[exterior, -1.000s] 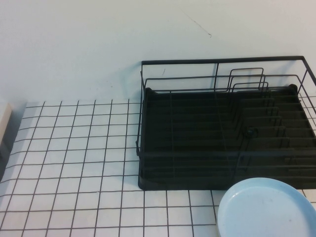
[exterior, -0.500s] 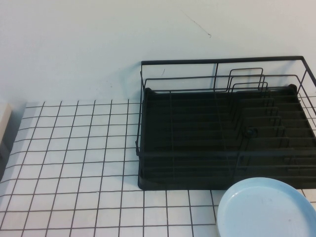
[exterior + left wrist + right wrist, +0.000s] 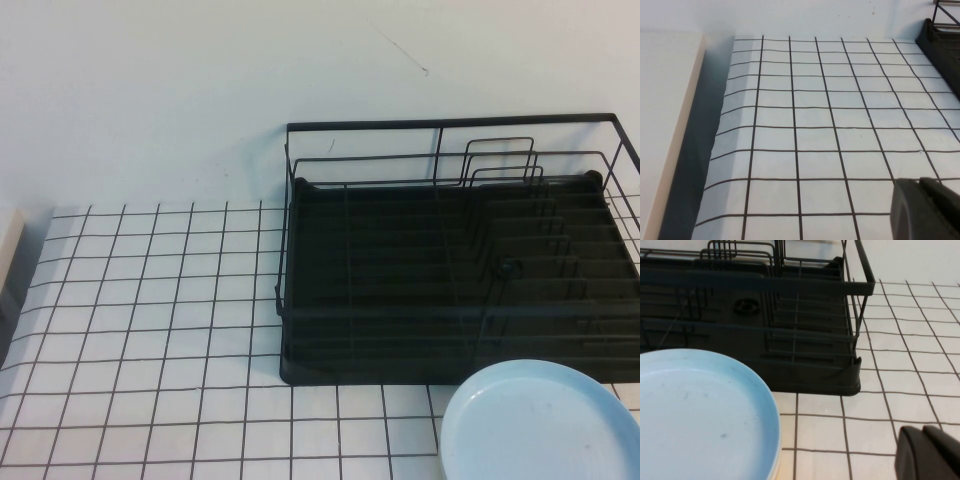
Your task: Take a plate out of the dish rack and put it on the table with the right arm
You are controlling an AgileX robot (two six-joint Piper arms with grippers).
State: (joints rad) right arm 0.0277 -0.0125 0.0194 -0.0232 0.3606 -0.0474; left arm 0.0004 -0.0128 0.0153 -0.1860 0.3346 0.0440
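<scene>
No writing is readable. The round light sky-blue plate lies flat on the white grid-patterned desk, just before the black wire dish rack. The left tool and right tool hang over the desk; whether they are spread cannot be told.

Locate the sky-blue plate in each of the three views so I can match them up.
High view: the plate lies at the bottom right, on the table in front of the dish rack.
Left wrist view: not in it; only the left claw over the grid.
Right wrist view: the plate fills the lower left, near the right claw.
Shared landmark: the dish rack, with a corner in the left wrist view.
</scene>
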